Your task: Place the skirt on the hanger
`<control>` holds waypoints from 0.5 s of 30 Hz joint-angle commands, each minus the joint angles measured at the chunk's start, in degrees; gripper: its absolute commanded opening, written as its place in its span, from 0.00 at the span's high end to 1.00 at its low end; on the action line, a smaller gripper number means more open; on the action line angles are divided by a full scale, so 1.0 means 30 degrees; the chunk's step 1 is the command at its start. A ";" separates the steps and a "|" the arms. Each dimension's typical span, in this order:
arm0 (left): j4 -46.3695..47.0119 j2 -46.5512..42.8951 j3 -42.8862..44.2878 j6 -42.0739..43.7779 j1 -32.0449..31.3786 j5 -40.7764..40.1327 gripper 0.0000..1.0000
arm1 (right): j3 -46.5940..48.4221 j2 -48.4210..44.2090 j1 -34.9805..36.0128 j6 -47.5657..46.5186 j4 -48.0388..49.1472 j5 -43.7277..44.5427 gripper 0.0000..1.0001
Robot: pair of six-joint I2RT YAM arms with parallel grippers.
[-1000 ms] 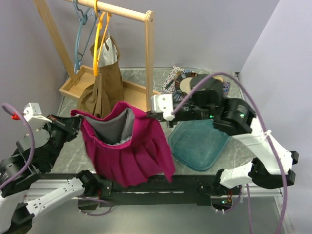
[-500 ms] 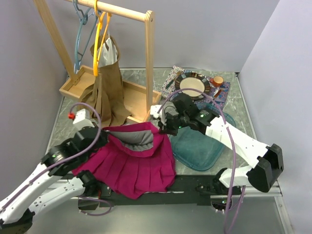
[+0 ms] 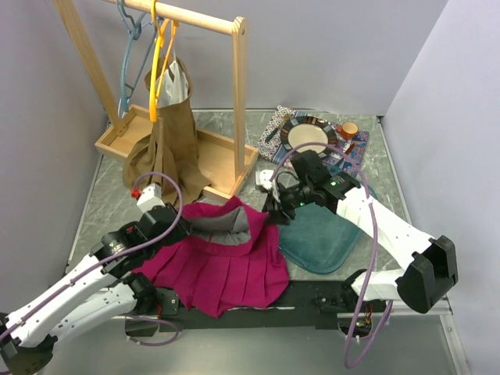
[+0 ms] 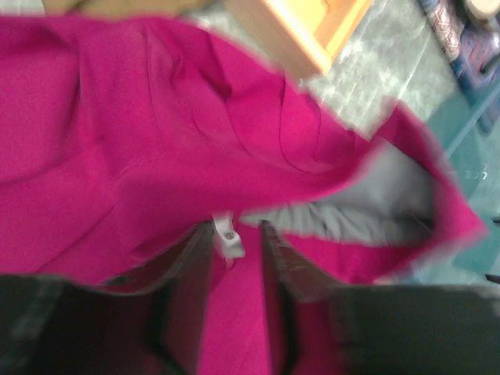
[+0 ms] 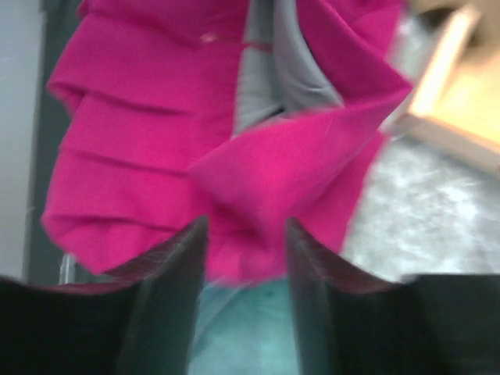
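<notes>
The magenta pleated skirt point(image 3: 219, 262) lies spread on the table, waistband toward the rack, its grey lining showing. My left gripper point(image 3: 186, 226) sits at the waistband's left end. In the left wrist view it point(image 4: 234, 228) is open, with the skirt point(image 4: 156, 141) and a white tag lying in the gap. My right gripper point(image 3: 273, 212) is at the waistband's right end, also open point(image 5: 246, 226) over a fold of skirt point(image 5: 141, 141). A bare blue hanger point(image 3: 125, 70) hangs on the wooden rack point(image 3: 239, 94).
An orange hanger point(image 3: 160, 55) next to the blue one carries a brown skirt point(image 3: 168, 141). The rack's wooden base tray point(image 3: 117, 137) stands behind the magenta skirt. A teal mat point(image 3: 328, 234) lies to the right, under my right gripper. A plate point(image 3: 307, 134) sits at the back right.
Both arms brought the skirt down from mid-air onto the table. Both grippers were shut on the waistband and now stand open.
</notes>
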 commanded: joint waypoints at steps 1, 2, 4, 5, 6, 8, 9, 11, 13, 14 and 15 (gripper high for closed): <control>-0.0423 -0.2118 0.0678 -0.0534 0.0025 0.1926 0.56 | -0.0267 -0.1235 -0.0096 -0.0678 -0.1478 -0.1340 0.38; -0.0659 -0.2499 0.1813 0.0339 0.0025 0.2017 0.45 | -0.0587 -0.1766 -0.0184 -0.0153 -0.1013 -0.0671 0.26; -0.1274 -0.3263 0.3398 0.1630 0.0025 0.1989 0.31 | -0.0969 -0.3226 -0.0535 0.0845 0.0070 -0.0314 0.12; -0.1538 -0.3351 0.5263 0.3000 0.0025 0.1785 0.22 | -0.1406 -0.3642 -0.1174 0.1138 0.0453 -0.0429 0.05; -0.1772 -0.3149 0.6326 0.3652 0.0025 0.1435 0.19 | -0.1642 -0.3936 -0.1558 0.1605 0.1008 -0.0778 0.04; -0.2446 -0.2420 0.9665 0.5725 0.0025 -0.0174 0.15 | -0.2110 -0.4436 -0.2901 0.1785 0.1131 -0.1685 0.03; -0.2622 -0.1255 1.0807 0.6434 -0.0004 -0.0905 0.15 | -0.2259 -0.4553 -0.3257 0.1931 0.1189 -0.2589 0.03; -0.2625 0.1143 1.4166 0.8683 -0.0004 -0.2717 0.15 | -0.2697 -0.4846 -0.3873 0.1961 0.1248 -0.3152 0.03; -0.2158 0.2850 1.7040 1.0213 -0.0004 -0.3662 0.13 | -0.2962 -0.5109 -0.3993 0.2019 0.1394 -0.3593 0.03; -0.1198 0.4396 1.7900 1.1787 -0.0004 -0.4536 0.12 | -0.3108 -0.5169 -0.4080 0.2020 0.1395 -0.3652 0.03; -0.0696 0.5165 1.8721 1.2470 0.0025 -0.4864 0.12 | -0.3168 -0.5256 -0.4110 0.1933 0.1337 -0.3885 0.03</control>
